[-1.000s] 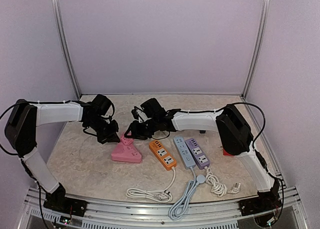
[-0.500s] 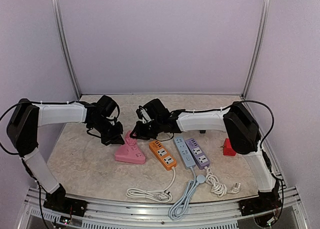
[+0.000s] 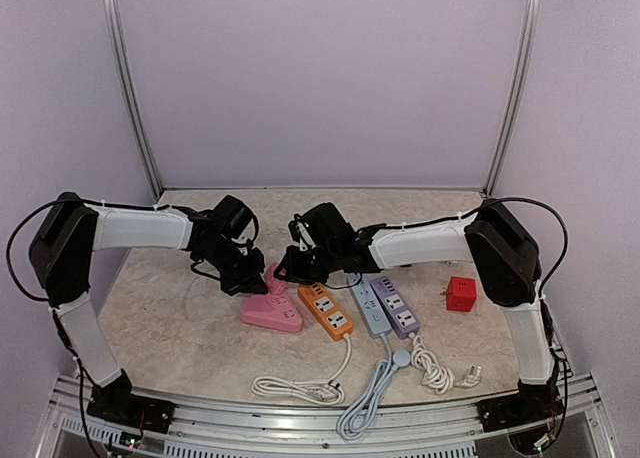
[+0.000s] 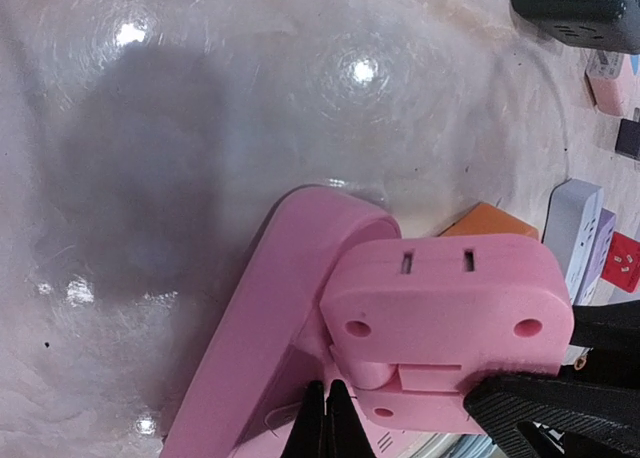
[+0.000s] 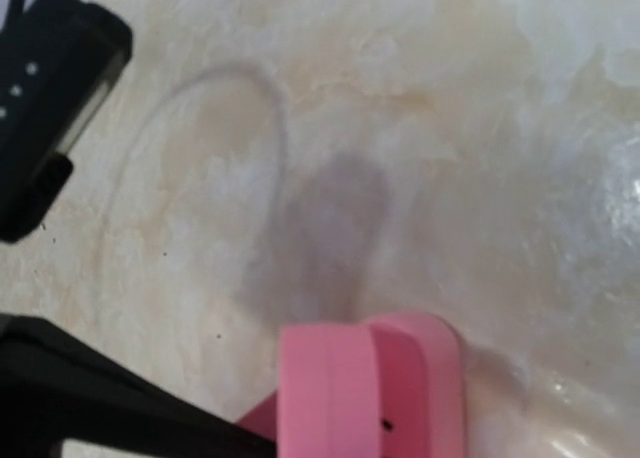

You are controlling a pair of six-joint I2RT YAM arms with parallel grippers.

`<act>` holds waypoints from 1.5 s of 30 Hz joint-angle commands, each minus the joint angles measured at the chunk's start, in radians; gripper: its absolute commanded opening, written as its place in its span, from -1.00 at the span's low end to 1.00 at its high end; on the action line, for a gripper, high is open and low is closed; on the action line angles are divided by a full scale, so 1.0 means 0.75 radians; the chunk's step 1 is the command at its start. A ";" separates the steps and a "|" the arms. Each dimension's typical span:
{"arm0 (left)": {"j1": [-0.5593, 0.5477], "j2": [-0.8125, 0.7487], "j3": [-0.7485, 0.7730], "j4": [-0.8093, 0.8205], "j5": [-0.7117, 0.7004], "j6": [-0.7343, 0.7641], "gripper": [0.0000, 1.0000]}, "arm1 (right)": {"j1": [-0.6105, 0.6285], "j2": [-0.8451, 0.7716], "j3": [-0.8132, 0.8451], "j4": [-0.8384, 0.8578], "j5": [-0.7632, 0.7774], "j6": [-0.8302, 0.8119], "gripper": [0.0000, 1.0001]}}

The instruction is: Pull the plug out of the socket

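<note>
A pink power strip (image 3: 272, 316) lies left of centre on the table, with a pink plug block (image 3: 274, 277) standing on its far end. In the left wrist view the plug (image 4: 440, 313) sits on the strip (image 4: 260, 358). My left gripper (image 4: 326, 410) is shut, its tips pressed on the strip beside the plug; it also shows in the top view (image 3: 252, 281). My right gripper (image 3: 292, 269) touches the plug from the right. One of its black fingers (image 4: 540, 410) touches the plug's lower corner. The right wrist view shows the plug (image 5: 325, 398) close up.
An orange strip (image 3: 326, 310), a grey-blue strip (image 3: 368, 304) and a purple strip (image 3: 395, 306) lie right of the pink one, white cables (image 3: 300, 386) trailing to the near edge. A red cube (image 3: 460, 294) sits at right. A black adapter (image 5: 50, 108) lies nearby.
Both grippers and the pink strip with its plug have shifted right and a little nearer. The right arm has swung off the red cube, which now shows fully.
</note>
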 commanded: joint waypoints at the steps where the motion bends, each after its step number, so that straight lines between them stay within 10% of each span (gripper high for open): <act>1: -0.008 0.032 -0.015 0.002 -0.011 -0.031 -1.00 | 0.009 0.031 0.059 -0.062 -0.020 -0.031 -0.60; 19: 0.028 -0.028 -0.159 0.046 -0.006 -0.045 -1.00 | 0.010 0.135 0.163 -0.150 -0.108 -0.040 -0.45; 29: 0.028 0.019 -0.186 0.059 -0.011 -0.063 -1.00 | 0.009 0.102 0.185 -0.104 -0.097 -0.028 -0.96; 45: 0.028 0.075 -0.215 0.045 -0.038 -0.083 -1.00 | -0.027 0.009 0.149 0.059 -0.187 0.045 -1.00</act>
